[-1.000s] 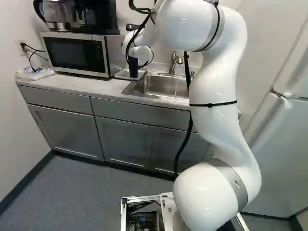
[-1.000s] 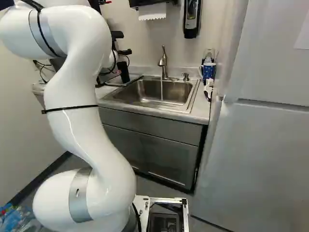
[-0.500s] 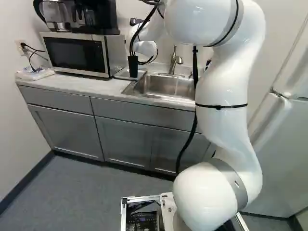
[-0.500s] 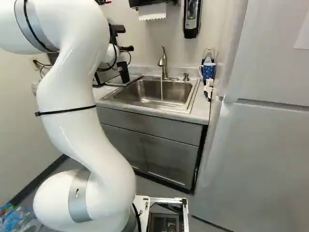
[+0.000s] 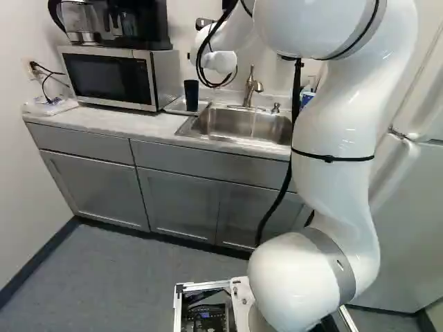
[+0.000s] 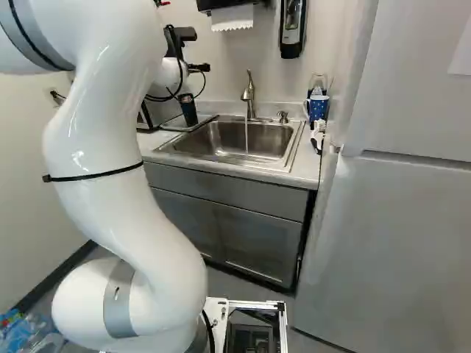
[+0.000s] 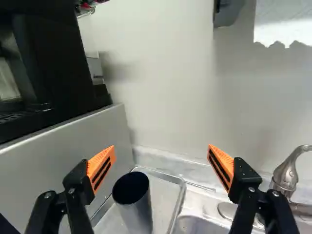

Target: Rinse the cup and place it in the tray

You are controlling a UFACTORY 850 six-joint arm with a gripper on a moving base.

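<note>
My gripper point(image 6: 198, 68) hangs over the back of the counter, above the dark cup point(image 6: 188, 110), its fingers mostly hidden in the base views. In the wrist view the gripper point(image 7: 162, 166) is wide open, with nothing between its orange pads. Below the fingers and nearer one of them, the cup point(image 7: 138, 210) stands upright in the metal tray point(image 7: 181, 195), apart from the gripper. A thin stream of water point(image 6: 246, 136) runs from the faucet point(image 6: 249, 94) into the sink point(image 6: 221, 140).
The microwave point(image 5: 111, 76) with the coffee maker point(image 5: 135, 24) on top stands beside the tray. A paper towel dispenser point(image 6: 232, 16) and a soap dispenser point(image 6: 292, 28) hang on the wall. A blue mug point(image 6: 317, 108) is right of the sink, near the fridge point(image 6: 397, 243).
The gripper has risen away from the cup, and the arm has swung outward and lifted. The cup has stayed in place in the tray, and the base has not moved.
</note>
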